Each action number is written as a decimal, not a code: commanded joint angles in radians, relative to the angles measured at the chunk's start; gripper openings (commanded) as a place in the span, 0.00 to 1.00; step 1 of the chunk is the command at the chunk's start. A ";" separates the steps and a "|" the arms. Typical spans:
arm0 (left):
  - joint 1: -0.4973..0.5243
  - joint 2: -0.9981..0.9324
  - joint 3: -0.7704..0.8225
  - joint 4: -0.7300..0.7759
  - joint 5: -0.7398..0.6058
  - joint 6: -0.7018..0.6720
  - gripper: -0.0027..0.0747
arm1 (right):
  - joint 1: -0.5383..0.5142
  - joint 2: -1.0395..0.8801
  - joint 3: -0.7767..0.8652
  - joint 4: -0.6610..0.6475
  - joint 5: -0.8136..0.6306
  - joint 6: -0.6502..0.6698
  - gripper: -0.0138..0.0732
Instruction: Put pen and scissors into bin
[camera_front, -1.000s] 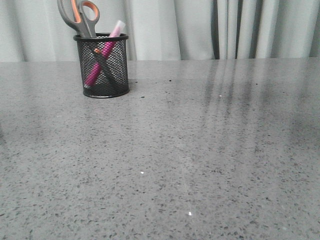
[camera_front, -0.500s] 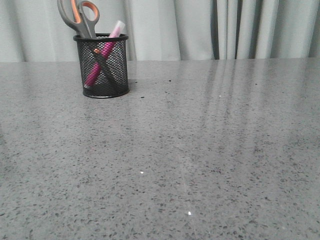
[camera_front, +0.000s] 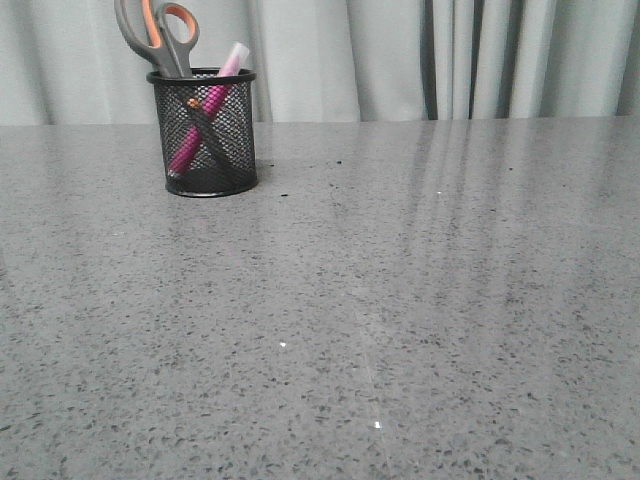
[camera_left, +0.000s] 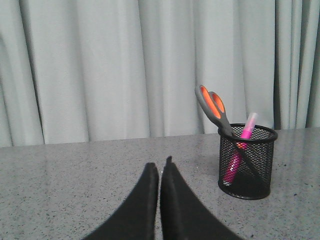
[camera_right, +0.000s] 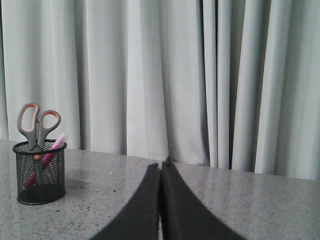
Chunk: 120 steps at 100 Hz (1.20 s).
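Note:
The black wire-mesh bin (camera_front: 205, 135) stands upright at the far left of the table. The scissors (camera_front: 157, 33) stand in it, grey and orange handles up, blades down inside. The magenta pen (camera_front: 205, 112) leans inside it, whitish cap above the rim. The bin also shows in the left wrist view (camera_left: 247, 155) with scissors (camera_left: 213, 106) and pen (camera_left: 239, 150), and in the right wrist view (camera_right: 40, 172) with scissors (camera_right: 37, 123) and pen (camera_right: 48, 157). My left gripper (camera_left: 160, 165) and right gripper (camera_right: 161, 164) are shut and empty, away from the bin. Neither gripper shows in the front view.
A grey speckled table (camera_front: 380, 300) runs from the front edge back to pale pleated curtains (camera_front: 420, 55). A few small dark specks lie near the bin's base.

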 joint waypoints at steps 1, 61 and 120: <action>-0.005 -0.018 -0.008 -0.042 0.004 0.002 0.01 | -0.007 -0.023 0.002 0.003 -0.087 -0.010 0.07; -0.005 -0.023 -0.006 -0.059 0.013 0.002 0.01 | -0.007 -0.028 0.004 0.003 -0.073 -0.010 0.07; -0.005 -0.023 -0.016 0.032 -0.026 -0.090 0.01 | -0.007 -0.028 0.004 0.003 -0.073 -0.010 0.07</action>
